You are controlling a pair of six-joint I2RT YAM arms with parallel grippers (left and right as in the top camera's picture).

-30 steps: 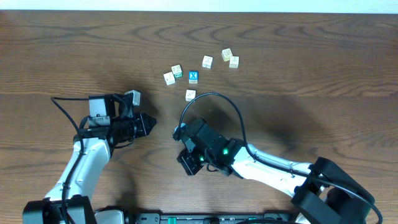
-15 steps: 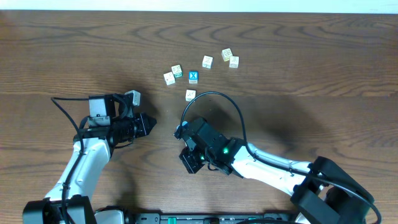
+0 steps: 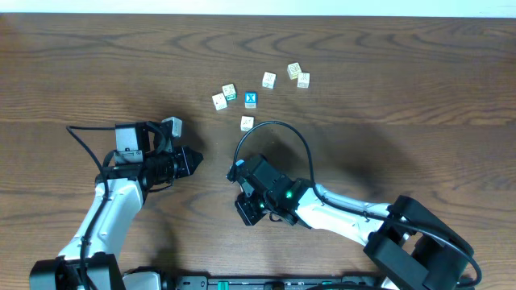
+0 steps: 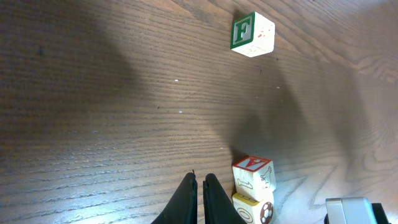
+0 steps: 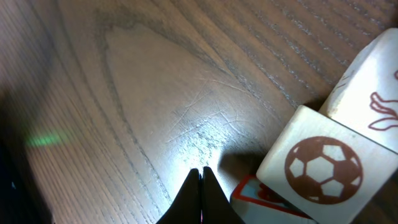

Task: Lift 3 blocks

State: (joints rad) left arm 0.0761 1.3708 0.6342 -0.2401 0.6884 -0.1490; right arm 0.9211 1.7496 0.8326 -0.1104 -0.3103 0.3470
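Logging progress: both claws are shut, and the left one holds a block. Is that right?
No. The left claw and right claw are both shut, but the left one holds nothing: the left wrist view shows it closed on itself above the table.

Both arms have white link shells and black joint housings: left arm (image 3: pixel 109 213) at 8 o'clock in the overhead view, right arm (image 3: pixel 347 216) at 5 o'clock. A black cable (image 3: pixel 274 122) loops at the right wrist, beside a lit green indicator (image 3: pixel 284 194). The left gripper (image 4: pixel 199 186) and right gripper (image 5: pixel 200 179) have black fingers tapering to thin tips.
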